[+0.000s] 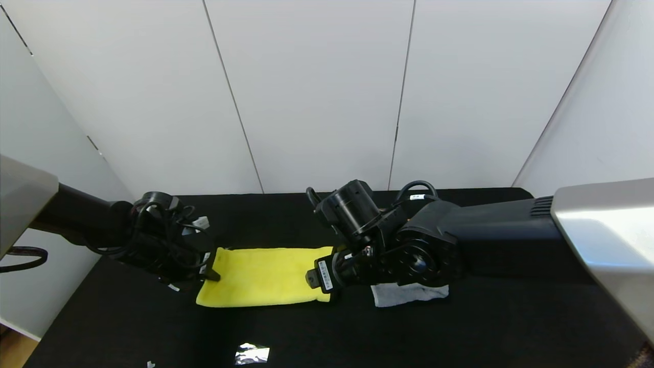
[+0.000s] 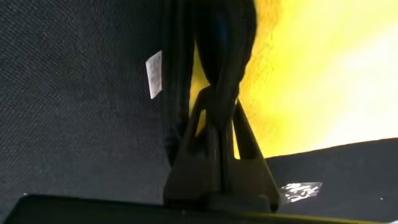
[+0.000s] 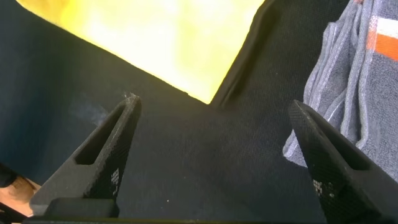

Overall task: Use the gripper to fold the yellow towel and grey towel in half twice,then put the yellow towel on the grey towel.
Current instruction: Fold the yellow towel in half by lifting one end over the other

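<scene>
At left edge: left gripper (image 1: 210, 272) pinches yellow towel (image 1: 265, 276) | right fingers (image 3: 112, 155) spread

Walls: bright, evenly lit from above — soft, no hard shadows.
Black table (image 1: 460, 327): dark, detail lost.
Yellow towel (image 1: 263, 276): glaring, washed to white in both wrist views.
Left wrist view: fingers (image 2: 214, 74) blurred, silhouetted.

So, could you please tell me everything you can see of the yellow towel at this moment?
The yellow towel is a bright yellow plush cloth, lying flat as a wide rectangle on the black table. The left end effector is shut on its left edge. The right end effector hangs open over its right corner, touching nothing. The grey towel lies apart, to its right.
</scene>
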You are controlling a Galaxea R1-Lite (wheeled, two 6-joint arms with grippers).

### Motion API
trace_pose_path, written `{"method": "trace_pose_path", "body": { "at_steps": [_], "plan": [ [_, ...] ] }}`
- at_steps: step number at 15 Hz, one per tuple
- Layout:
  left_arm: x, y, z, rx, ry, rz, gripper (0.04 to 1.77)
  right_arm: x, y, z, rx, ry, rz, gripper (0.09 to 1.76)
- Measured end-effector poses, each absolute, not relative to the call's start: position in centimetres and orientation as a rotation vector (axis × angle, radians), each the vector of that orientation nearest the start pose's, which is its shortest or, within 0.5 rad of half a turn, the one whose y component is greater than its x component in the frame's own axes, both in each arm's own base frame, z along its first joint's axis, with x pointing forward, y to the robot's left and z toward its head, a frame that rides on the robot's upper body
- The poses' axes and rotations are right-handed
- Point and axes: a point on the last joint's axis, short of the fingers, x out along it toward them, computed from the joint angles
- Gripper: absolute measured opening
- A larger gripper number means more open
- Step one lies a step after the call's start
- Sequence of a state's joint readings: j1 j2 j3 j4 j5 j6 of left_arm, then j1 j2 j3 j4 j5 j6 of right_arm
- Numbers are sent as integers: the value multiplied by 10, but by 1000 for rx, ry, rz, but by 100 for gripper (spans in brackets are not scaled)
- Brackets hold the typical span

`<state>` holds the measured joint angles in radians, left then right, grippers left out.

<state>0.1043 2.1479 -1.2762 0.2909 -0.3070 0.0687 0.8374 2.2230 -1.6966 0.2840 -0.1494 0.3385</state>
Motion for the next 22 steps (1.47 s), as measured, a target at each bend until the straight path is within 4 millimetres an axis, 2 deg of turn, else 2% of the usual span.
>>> {"method": "trace_pose_path", "body": {
  "at_steps": [5,11,15,22],
  "plan": [
    [373,32,74,-162,1129,-215,11,298,326,142,-80,822,515,170],
    [376,23,93,-98,1095,-184,11,294,320,144,-85,831,511,170],
    [375,0,108,12,1099,-179,11,289,305,150,-90,843,492,170],
    [370,-30,152,73,1133,-224,11,277,264,158,-83,881,450,170]
  ]
}}
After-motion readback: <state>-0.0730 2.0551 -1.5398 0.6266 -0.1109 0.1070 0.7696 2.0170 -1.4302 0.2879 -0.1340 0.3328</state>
